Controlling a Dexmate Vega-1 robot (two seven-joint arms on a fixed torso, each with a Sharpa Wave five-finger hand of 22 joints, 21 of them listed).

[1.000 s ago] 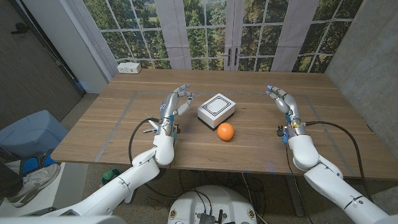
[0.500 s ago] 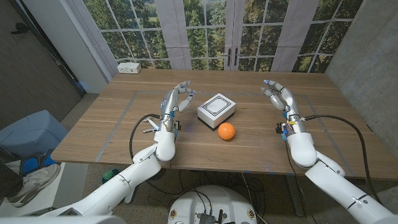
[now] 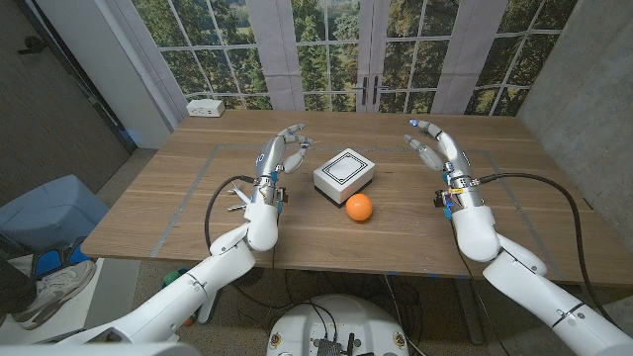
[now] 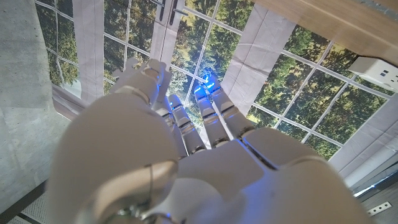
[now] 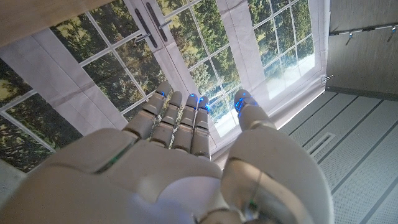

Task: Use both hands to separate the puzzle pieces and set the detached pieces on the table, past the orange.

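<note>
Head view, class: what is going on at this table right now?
A two-armed robot stands at a wooden table with a white puzzle box and an orange just in front of it. Neither hand touches anything. The left hand is raised beside the box on its left, fingers apart; the right hand is raised farther off to the right, also open. The box looks whole, so separating has not begun.
</note>
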